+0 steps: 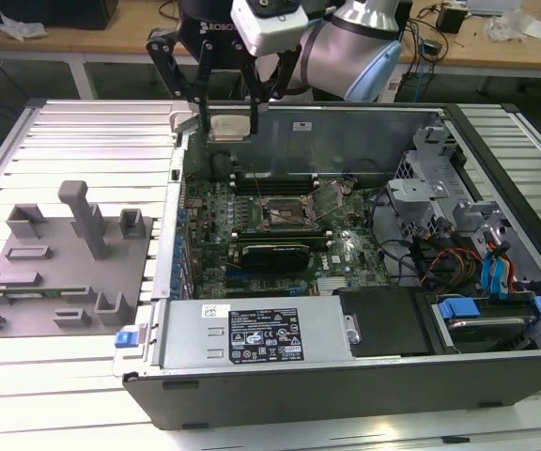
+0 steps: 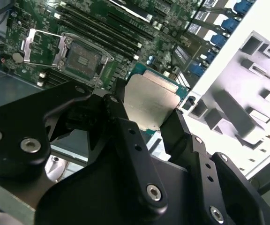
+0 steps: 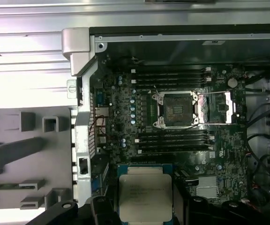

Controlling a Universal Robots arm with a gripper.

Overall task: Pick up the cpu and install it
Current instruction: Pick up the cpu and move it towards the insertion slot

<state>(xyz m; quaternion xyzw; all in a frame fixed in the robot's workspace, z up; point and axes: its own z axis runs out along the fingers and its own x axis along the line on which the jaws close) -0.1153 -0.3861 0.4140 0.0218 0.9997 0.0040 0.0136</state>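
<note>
Nearest, by the front edge of the slatted table on the exterior view's left, a grey moulded tray just beside the open computer case. Further in, at the motherboard's middle, the socket with its metal frame swung open. Farthest, above the case's far corner on the exterior view's left, the gripper clenched on the cpu, black fingers pressing opposite edges, silvery top up, clear of the board.
</note>
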